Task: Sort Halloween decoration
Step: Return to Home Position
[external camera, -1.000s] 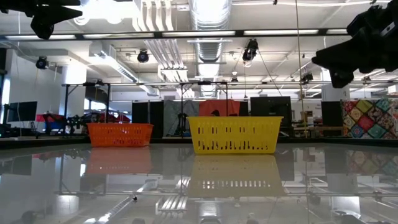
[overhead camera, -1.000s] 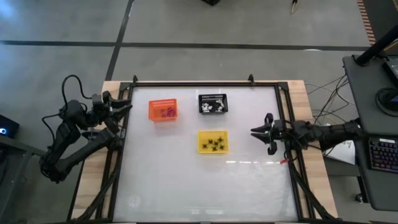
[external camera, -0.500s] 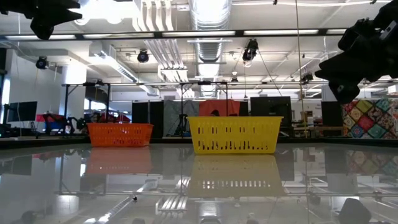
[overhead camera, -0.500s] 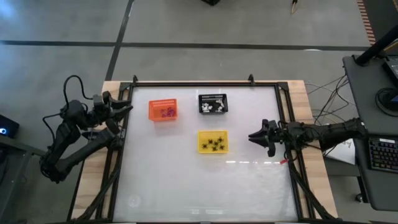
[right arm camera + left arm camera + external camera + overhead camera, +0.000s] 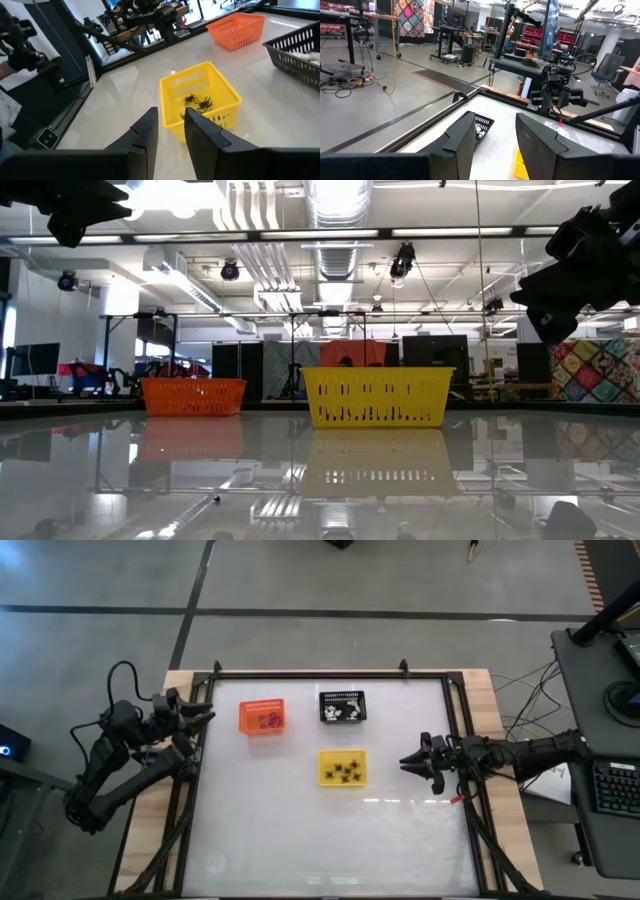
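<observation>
The right hand [image 5: 408, 760], empty with fingers [image 5: 143, 134] slightly parted, is seen near the yellow plastic basket [image 5: 342, 752] of tiny black spider decorations [image 5: 345, 772]; the left hand [image 5: 205, 712], open and empty, at the white counter's [image 5: 300, 830] left edge

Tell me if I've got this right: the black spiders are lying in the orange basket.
Not quite. The black spiders are in the yellow basket, not the orange basket, which holds purple pieces. The high view shows it. The right gripper hovers open beside the yellow basket; the left gripper waits at the table's left edge.
</observation>
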You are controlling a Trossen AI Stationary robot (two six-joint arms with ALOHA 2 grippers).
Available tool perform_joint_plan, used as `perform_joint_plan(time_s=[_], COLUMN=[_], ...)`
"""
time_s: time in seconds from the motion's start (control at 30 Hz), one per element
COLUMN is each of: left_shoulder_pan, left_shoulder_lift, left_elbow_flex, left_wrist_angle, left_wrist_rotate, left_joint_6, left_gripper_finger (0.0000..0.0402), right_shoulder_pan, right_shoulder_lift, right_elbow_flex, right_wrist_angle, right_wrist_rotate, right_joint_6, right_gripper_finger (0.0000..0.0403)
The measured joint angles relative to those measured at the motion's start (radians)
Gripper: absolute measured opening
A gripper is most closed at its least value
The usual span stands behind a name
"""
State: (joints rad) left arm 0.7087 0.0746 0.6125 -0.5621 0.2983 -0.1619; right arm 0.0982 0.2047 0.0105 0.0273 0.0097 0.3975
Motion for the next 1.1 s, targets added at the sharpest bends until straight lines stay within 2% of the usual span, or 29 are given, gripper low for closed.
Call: perform_joint_plan(time_s=[0.2, 0.3, 0.4, 0.53, 0.73, 0.83, 0.93, 1.1], left_shoulder_pan=[0.0, 0.0, 0.0, 0.0, 0.0, 0.0, 0.0, 0.0], left_shoulder_lift=[0.0, -0.006, -0.03, -0.074, -0.065, -0.063, -0.059, -0.055], left_elbow_flex=[0.0, -0.014, -0.071, -0.211, -0.392, -0.437, -0.474, -0.528], left_wrist_angle=[0.006, 0.061, 0.17, 0.371, 0.649, 0.657, 0.659, 0.666], left_wrist_rotate=[0.0, 0.0, -0.001, 0.0, -0.001, 0.0, -0.002, -0.082], left_joint_6=[0.039, 0.041, 0.014, -0.056, -0.187, -0.234, -0.212, -0.165], left_gripper_finger=[0.0125, 0.0125, 0.0125, 0.0125, 0.0125, 0.0125, 0.0125, 0.0125], right_shoulder_pan=[0.0, 0.0, 0.0, 0.0, 0.0, 0.0, 0.0, 0.0], right_shoulder_lift=[0.0, 0.0, 0.0, 0.0, 0.0, 0.0, 0.0, 0.0], right_elbow_flex=[0.0, 0.0, 0.0, 0.0, 0.0, 0.0, 0.0, 0.0], right_wrist_angle=[0.001, 0.001, 0.002, 0.003, 0.004, 0.004, 0.004, 0.004], right_wrist_rotate=[0.0, 0.0, 0.0, 0.0, 0.0, 0.0, 0.0, 0.0], right_joint_6=[-0.002, -0.004, -0.004, -0.004, -0.004, -0.004, -0.004, -0.004], right_gripper_finger=[0.0077, 0.0078, 0.0082, 0.0086, 0.0082, 0.0078, 0.0077, 0.0083])
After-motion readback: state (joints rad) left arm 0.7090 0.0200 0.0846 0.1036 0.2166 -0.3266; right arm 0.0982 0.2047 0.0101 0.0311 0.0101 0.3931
